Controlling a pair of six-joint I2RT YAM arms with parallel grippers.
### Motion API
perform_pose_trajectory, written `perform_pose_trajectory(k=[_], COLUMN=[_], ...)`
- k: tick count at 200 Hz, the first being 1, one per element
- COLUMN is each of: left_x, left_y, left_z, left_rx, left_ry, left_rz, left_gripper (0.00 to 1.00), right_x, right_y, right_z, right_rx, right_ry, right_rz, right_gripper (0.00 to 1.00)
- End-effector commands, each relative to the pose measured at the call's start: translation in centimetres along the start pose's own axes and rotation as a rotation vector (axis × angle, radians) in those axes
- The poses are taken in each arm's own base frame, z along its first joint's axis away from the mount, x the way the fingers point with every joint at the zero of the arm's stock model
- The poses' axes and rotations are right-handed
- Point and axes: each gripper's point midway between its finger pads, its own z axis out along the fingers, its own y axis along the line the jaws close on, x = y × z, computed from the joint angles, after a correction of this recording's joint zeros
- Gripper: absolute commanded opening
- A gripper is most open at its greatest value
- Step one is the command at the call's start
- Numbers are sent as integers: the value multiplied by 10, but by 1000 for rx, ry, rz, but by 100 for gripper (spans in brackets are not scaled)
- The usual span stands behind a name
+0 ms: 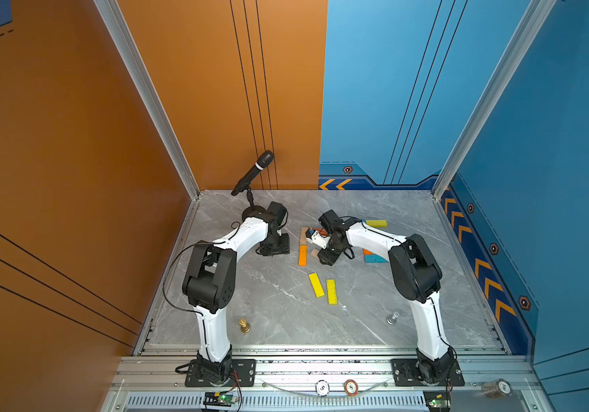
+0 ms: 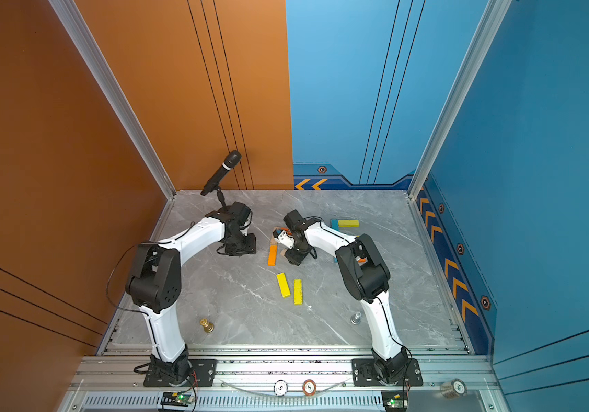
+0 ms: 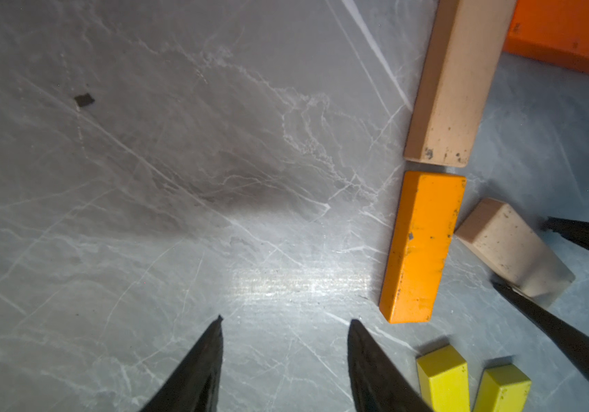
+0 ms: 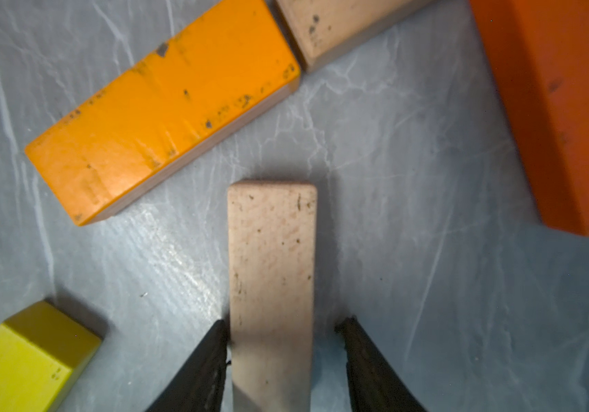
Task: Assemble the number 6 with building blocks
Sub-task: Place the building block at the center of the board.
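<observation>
In a top view the pale natural-wood plank block [image 1: 314,253] lies on the grey marbled tabletop [image 1: 271,303], just at three o'clock of a flat orange plank block [image 1: 302,255]. Two yellow plank blocks [image 1: 316,284] lie at six o'clock. An orange wall [image 1: 72,142] closes the table at nine o'clock, a blue wall [image 1: 553,142] at three.

In the left wrist view the left gripper [image 3: 286,319] hangs spread and empty over bare tabletop beside the orange plank.

In the right wrist view the right gripper [image 4: 282,324] straddles the pale plank. One finger [image 4: 207,367] touches its long edge and the other stands apart, so it is slack, not clamped. The plank looks light, stiff and smooth, likely to skid on polished stone. Its long edges near mid-length seem the best hold.
</observation>
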Motion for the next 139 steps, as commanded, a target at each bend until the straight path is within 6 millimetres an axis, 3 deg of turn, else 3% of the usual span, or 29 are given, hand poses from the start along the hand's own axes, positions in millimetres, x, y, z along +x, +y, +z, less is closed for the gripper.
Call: perform_pose_trajectory(k=[1,21,25,49,84,114,139], left_x=[13,17,18,17,17,17,19], left_y=[-1,-2,-3,-8,-13,-17,-24], left_z=[-6,-6,-7,-12,-37,-59,-66], left_rx=[-12,-17,-17,-7,-1,1,28], left_ry=[15,18,18,4,-10,-44,-54], left_rz=[27,34,36,52,97,162,184], left_gripper=[57,57,57,59,67,81,83], right_x=[5,3,-3,-5,1,15,24], right_y=[-3,-9,-10,-15,-9,1,8], right_z=[-12,-13,-24,-37,-53,-52,-44], right_rx=[16,54,68,114,148,155,145], right_ry=[-14,-69,-102,-185,-257,-236,-212], right_rz=[81,188,212,334,437,495,526], right_gripper=[54,55,55,55,55,52,46])
